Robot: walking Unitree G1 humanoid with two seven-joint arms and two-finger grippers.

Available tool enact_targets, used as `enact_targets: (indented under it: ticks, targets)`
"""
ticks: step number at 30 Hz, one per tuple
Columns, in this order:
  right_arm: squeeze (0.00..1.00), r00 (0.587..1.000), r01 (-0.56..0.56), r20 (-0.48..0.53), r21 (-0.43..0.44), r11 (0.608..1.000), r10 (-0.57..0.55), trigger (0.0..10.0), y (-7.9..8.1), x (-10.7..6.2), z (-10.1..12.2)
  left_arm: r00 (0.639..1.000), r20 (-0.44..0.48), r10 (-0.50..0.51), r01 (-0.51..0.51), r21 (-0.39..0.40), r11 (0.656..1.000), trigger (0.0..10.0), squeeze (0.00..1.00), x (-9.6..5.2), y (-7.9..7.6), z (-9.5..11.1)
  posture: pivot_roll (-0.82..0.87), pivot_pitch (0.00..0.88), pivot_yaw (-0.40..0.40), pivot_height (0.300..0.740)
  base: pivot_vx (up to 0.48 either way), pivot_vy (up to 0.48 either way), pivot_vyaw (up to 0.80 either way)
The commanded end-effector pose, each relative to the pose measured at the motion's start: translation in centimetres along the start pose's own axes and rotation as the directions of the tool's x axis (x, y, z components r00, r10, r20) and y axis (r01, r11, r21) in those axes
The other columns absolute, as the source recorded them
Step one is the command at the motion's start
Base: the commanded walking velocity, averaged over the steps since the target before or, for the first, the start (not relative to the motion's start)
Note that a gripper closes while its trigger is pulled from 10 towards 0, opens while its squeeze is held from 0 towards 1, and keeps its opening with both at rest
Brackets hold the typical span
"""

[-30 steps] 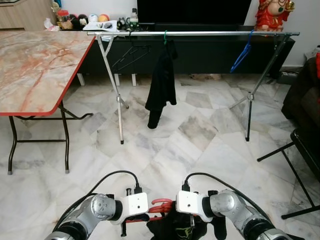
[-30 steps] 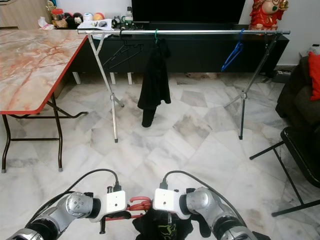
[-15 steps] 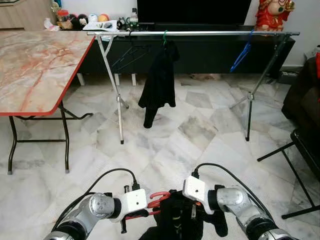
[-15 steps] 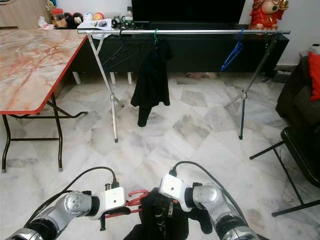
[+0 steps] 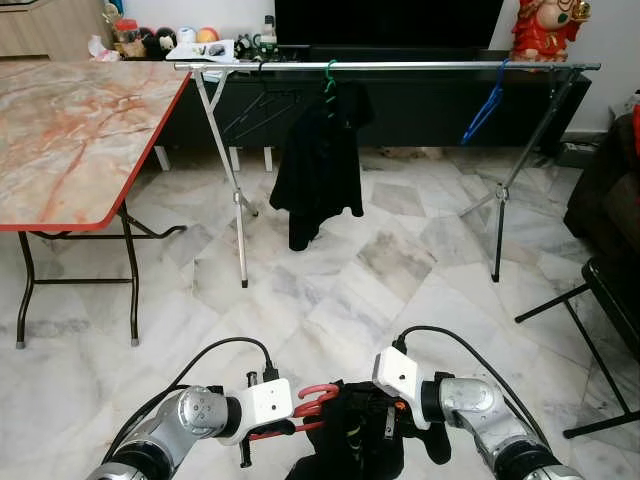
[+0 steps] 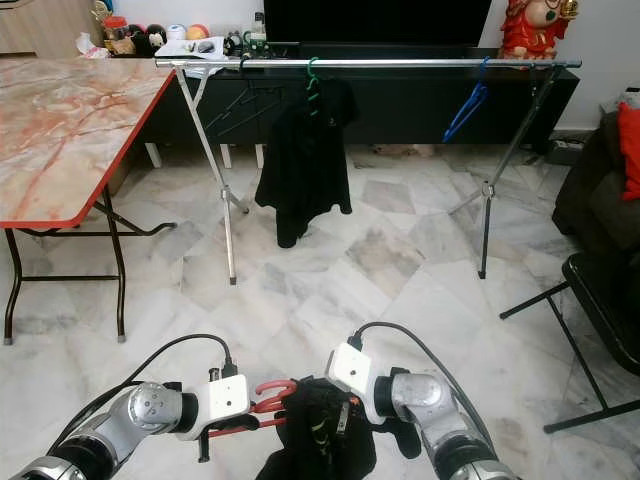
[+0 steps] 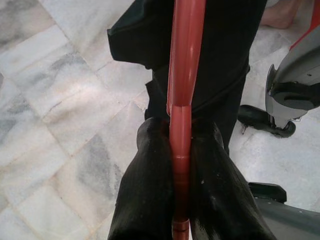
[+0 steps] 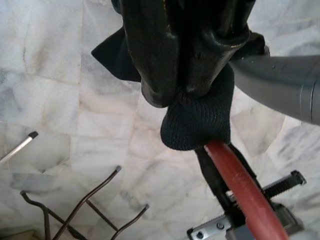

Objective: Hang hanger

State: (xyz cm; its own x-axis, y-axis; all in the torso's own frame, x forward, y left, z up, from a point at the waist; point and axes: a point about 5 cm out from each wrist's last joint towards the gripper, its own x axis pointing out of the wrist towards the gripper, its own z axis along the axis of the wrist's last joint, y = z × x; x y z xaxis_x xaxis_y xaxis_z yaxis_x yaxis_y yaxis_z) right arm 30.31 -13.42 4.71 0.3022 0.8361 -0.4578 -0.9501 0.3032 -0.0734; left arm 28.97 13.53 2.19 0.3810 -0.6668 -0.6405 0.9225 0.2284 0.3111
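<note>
Left eye view: both silver arms are reaching inward at the bottom of the frame, meeting over a red hanger [image 5: 318, 392] that is carrying a dark garment [image 5: 352, 442]. The left gripper [image 7: 175, 165] is clamping the hanger's red bar, its two black fingers [image 7: 145, 190] pressing against either side of it. The right gripper [image 8: 187, 65] is sitting just beside the hanger on the robot's right, its fingers closing together on a fold of the dark knitted cloth, with the red bar running close past them. The hanger and garment are hanging low in front of the robot, above the pale marble floor [image 5: 350, 280] and well apart from the rack.

Further ahead, a metal clothes rack [image 5: 400, 67] is standing across the room on folding legs. A black garment on a green hanger [image 5: 322, 165] is hanging near the middle of its rail, a bare black hanger [image 5: 262, 108] is hanging towards the left end, and a blue hanger [image 5: 486, 105] towards the right end. A marble-patterned table with a red edge [image 5: 70, 130] is standing on the left, and a dark chair [image 5: 610, 300] is showing at the right edge.
</note>
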Motion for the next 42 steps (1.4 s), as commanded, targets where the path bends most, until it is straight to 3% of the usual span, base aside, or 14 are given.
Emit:
enact_targets:
  ticks: [1, 5, 12, 16, 18, 23, 31, 36, 42]
  targets:
    - [0.00, 0.997, 0.045, 0.063, 0.001, 0.999, -0.045, 0.0, -0.6, -0.4, 0.8, 0.999, -0.020, -0.033, 0.032, -0.024, 0.999, 0.0, 0.00, 0.1, -1.0, -0.8, 0.07, 0.106, -0.012, 0.740, 0.000, 0.000, 0.00]
    - [0.00, 0.997, 0.068, 0.044, 0.011, 0.998, -0.069, 0.0, -0.6, -1.1, 0.1, 0.999, -0.023, -0.030, 0.030, -0.025, 0.999, 0.0, 0.00, 0.0, -1.0, -0.9, 0.07, 0.105, -0.012, 0.740, 0.000, 0.000, 0.00]
    - [0.00, 0.977, 0.121, -0.169, -0.066, 0.990, -0.130, 0.0, -0.1, -3.1, -3.2, 0.999, -0.032, -0.024, 0.023, -0.031, 0.999, 0.0, 0.00, -0.4, -1.0, -1.4, 0.06, 0.103, -0.012, 0.740, 0.000, 0.000, 0.00]
    - [0.00, 0.957, 0.192, -0.210, -0.058, 0.980, -0.200, 0.0, -0.3, -4.0, -4.2, 0.999, -0.034, -0.021, 0.020, -0.031, 0.999, 0.0, 0.00, -0.6, -0.9, -1.5, 0.06, 0.102, -0.013, 0.740, 0.000, 0.000, 0.00]
    - [0.00, 0.920, 0.303, -0.244, -0.051, 0.952, -0.306, 0.0, -0.6, -5.2, -5.2, 0.999, -0.037, -0.018, 0.016, -0.028, 0.999, 0.0, 0.00, -1.1, -0.8, -1.9, 0.06, 0.102, -0.012, 0.740, 0.000, 0.000, 0.00]
    - [0.00, 0.888, 0.385, -0.260, -0.034, 0.922, -0.380, 0.0, -0.9, -6.2, -5.9, 0.999, -0.051, -0.015, 0.013, -0.028, 1.000, 0.0, 0.00, -1.6, -0.7, -2.4, 0.06, 0.103, -0.008, 0.740, 0.000, 0.000, 0.00]
    - [0.00, 0.748, 0.577, -0.401, 0.001, 0.817, -0.529, 0.0, -0.5, -9.4, -9.0, 0.994, -0.105, 0.014, -0.019, -0.053, 0.998, 0.0, 0.00, -3.3, -0.6, -4.2, 0.06, 0.105, -0.002, 0.740, 0.000, 0.000, 0.00]
    - [0.00, 0.713, 0.606, -0.445, 0.002, 0.796, -0.542, 0.0, 0.0, -9.8, -9.9, 0.992, -0.123, 0.012, -0.018, -0.052, 0.999, 0.0, 0.00, -3.9, -0.6, -4.7, 0.06, 0.106, 0.000, 0.740, 0.000, 0.000, 0.00]
    - [0.00, 0.657, 0.672, -0.483, 0.025, 0.741, -0.579, 0.0, 0.5, -9.7, -10.7, 0.987, -0.149, 0.053, -0.063, -0.061, 0.996, 0.0, 0.00, -4.8, -0.1, -5.4, 0.06, 0.106, 0.002, 0.740, 0.000, 0.000, 0.00]
